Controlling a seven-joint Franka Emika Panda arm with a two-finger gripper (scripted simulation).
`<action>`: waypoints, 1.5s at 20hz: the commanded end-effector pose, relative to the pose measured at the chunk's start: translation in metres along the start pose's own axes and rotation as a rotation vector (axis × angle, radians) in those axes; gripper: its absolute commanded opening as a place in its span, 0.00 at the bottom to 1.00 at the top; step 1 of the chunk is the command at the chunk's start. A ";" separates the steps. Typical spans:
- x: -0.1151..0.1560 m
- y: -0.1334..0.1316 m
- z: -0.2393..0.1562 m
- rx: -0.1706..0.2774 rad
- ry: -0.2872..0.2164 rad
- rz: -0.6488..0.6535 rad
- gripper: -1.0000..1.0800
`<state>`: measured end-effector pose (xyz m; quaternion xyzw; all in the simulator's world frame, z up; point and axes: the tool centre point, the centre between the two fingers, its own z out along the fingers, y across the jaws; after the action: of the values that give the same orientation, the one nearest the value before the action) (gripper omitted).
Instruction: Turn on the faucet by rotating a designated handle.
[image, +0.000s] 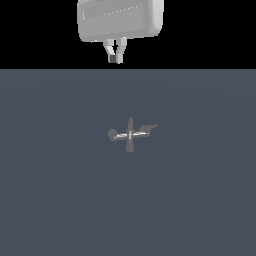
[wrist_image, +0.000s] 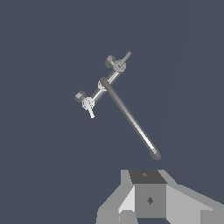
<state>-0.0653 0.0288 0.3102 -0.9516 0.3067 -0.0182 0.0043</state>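
- Exterior view: my gripper (image: 116, 56) hangs high in the air near the camera, fingers close together and holding nothing. The faucet (image: 130, 134) lies well apart from it, farther from the camera and slightly toward this view's right. Its handle (image: 148, 129) juts toward that right, crossbar running left-right.
- Wrist view: the faucet (wrist_image: 105, 83) sits well ahead of my fingers (wrist_image: 148, 199). Which stubby end is the handle, I cannot tell.
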 end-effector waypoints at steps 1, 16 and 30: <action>0.013 -0.006 0.016 -0.001 -0.001 0.047 0.00; 0.097 -0.028 0.115 -0.014 -0.009 0.325 0.00; 0.182 -0.024 0.209 -0.027 -0.016 0.596 0.00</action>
<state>0.0968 -0.0522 0.1170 -0.8277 0.5612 -0.0048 -0.0008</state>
